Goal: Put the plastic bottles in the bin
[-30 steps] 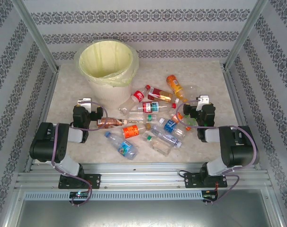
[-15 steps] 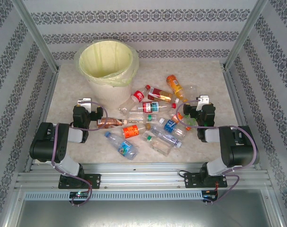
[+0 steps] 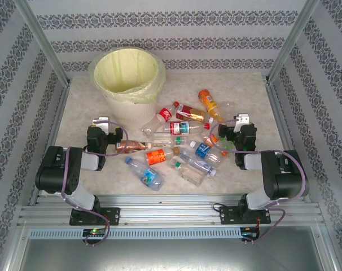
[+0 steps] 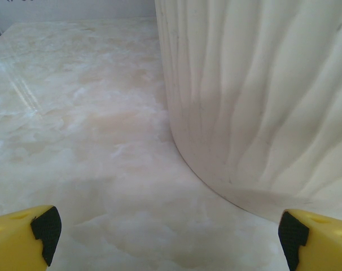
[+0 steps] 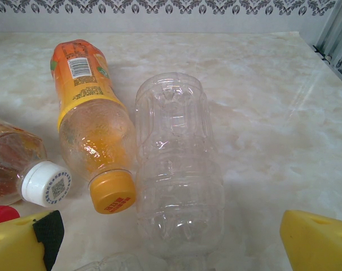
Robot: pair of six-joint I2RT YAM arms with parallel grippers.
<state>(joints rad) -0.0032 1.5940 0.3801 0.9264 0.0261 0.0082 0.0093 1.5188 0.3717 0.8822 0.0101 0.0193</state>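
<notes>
Several plastic bottles (image 3: pixel 176 141) lie scattered on the marble table between the two arms. The cream bin (image 3: pixel 123 107) with its yellow liner stands at the back left. My left gripper (image 3: pixel 104 125) is open and empty just before the bin's ribbed wall (image 4: pixel 261 101), its yellow fingertips (image 4: pixel 24 237) low over the table. My right gripper (image 3: pixel 239 123) is open at the right edge of the pile. In front of it lie a clear bottle without label (image 5: pixel 176 169), an orange-capped bottle (image 5: pixel 89 124) and a white-capped one (image 5: pixel 13 164). None is touched.
Patterned walls and metal frame posts (image 3: pixel 44 42) enclose the table (image 3: pixel 75 107) on three sides. Bare marble shows left of the bin (image 4: pixel 75 113) and to the right of the clear bottle (image 5: pixel 284 124). An aluminium rail (image 3: pixel 171 212) runs along the near edge.
</notes>
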